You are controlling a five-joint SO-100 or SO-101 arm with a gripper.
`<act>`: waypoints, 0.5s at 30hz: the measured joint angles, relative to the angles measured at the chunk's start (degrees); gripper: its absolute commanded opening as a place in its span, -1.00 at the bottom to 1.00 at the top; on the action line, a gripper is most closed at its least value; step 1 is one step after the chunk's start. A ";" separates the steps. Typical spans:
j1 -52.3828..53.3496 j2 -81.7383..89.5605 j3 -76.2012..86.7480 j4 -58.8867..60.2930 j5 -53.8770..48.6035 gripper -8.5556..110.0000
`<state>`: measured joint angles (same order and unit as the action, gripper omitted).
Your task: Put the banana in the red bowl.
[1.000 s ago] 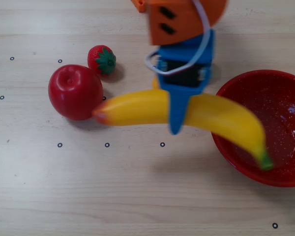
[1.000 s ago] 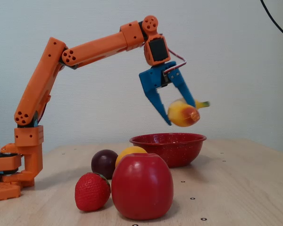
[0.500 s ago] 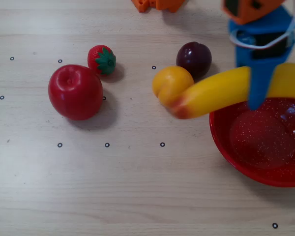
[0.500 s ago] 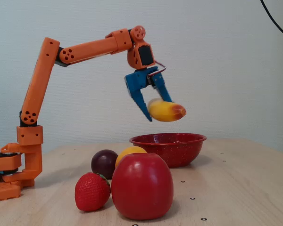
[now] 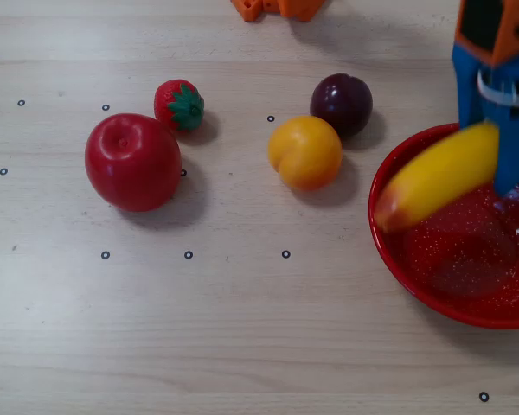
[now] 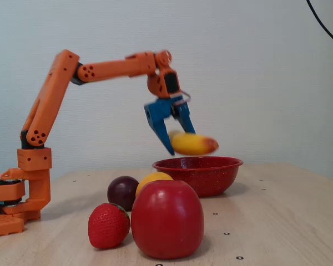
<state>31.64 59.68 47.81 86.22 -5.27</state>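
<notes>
The yellow banana is motion-blurred, with its reddish tip over the left rim of the red bowl. In the fixed view the banana hangs just above the speckled red bowl. My blue gripper points down over the bowl with its jaws apart, and the banana's middle lies between them. The gripper looks blurred too. In the overhead view the gripper crosses the banana's middle.
A red apple, a strawberry, a round orange-yellow fruit and a dark plum lie left of the bowl. The orange arm base stands at the left in the fixed view.
</notes>
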 measured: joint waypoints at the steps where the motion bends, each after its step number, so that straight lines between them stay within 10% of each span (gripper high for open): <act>1: 0.00 -1.41 0.00 -0.79 0.35 -0.85; 9: -0.35 -5.71 -0.09 -4.31 5.89 -0.33; 15: -2.72 -5.45 -0.70 -5.19 6.42 -0.64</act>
<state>28.92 54.23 47.11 81.04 1.14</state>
